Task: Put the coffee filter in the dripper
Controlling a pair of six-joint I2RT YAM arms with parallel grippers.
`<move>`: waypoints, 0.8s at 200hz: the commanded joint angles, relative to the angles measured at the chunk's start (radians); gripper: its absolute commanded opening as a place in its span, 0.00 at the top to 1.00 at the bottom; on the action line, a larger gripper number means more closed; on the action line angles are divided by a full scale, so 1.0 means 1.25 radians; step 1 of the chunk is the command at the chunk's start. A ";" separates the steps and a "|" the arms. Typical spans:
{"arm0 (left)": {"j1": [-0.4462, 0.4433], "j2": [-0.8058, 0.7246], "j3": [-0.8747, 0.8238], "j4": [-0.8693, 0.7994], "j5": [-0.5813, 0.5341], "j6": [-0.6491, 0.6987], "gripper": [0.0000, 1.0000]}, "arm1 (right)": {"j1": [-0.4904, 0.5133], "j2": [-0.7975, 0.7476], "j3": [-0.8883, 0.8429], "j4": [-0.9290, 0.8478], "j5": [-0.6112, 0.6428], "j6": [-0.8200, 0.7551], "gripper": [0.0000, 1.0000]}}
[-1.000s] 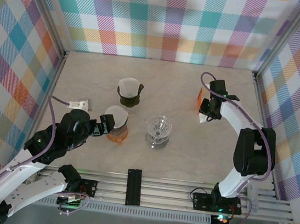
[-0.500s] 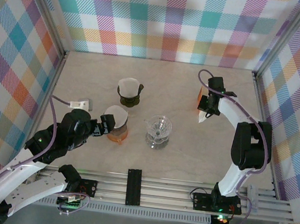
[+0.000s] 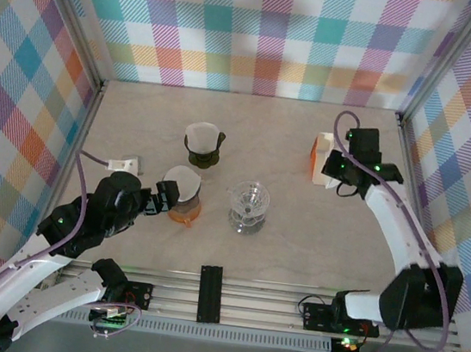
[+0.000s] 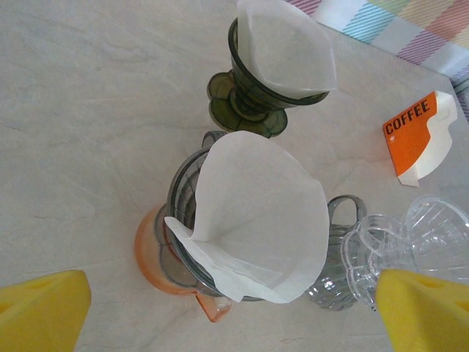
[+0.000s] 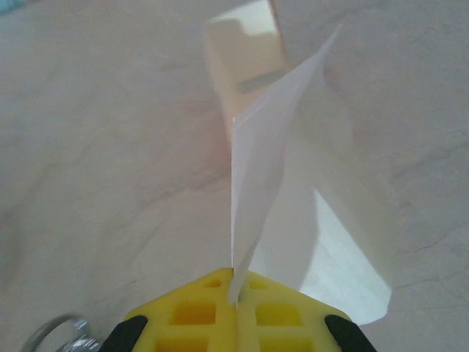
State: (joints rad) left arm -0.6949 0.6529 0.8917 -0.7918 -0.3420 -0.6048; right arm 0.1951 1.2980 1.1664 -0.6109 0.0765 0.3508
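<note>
My right gripper [image 5: 234,293] is shut on the edge of a white paper coffee filter [image 5: 256,183], which stands up from between the yellow pads. In the top view the right gripper [image 3: 333,171] is just right of the orange and white filter box [image 3: 320,157]. The clear glass dripper [image 3: 249,206] stands empty at the table's middle. My left gripper [image 4: 231,315] is open, its fingers in the air above and to the left of an orange-based dripper [image 4: 157,253] that holds a filter [image 4: 256,213].
A dark green dripper [image 4: 245,103] with its own filter [image 4: 282,48] stands behind the orange one. A small white block [image 3: 124,164] lies at the left. Plaid walls close in the table on three sides.
The right gripper has shut on a filter at the box, and its arm has swung out to the right. The left arm has not moved.
</note>
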 commanded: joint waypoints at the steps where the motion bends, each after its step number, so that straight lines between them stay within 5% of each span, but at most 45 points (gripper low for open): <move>1: 0.011 -0.006 0.034 -0.018 -0.006 0.017 0.00 | 0.037 -0.058 0.026 -0.089 -0.150 -0.015 1.00; 77: 0.010 -0.009 0.041 -0.029 0.003 0.009 0.00 | 0.298 -0.068 0.278 -0.422 -0.194 -0.084 1.00; 160: 0.010 -0.015 0.038 -0.018 0.028 0.016 0.00 | 0.474 0.189 0.577 -0.702 -0.057 -0.122 1.00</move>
State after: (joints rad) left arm -0.6949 0.6418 0.9154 -0.8112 -0.3248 -0.6048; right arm 0.7593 1.4651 1.8111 -1.3369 -0.0559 0.2337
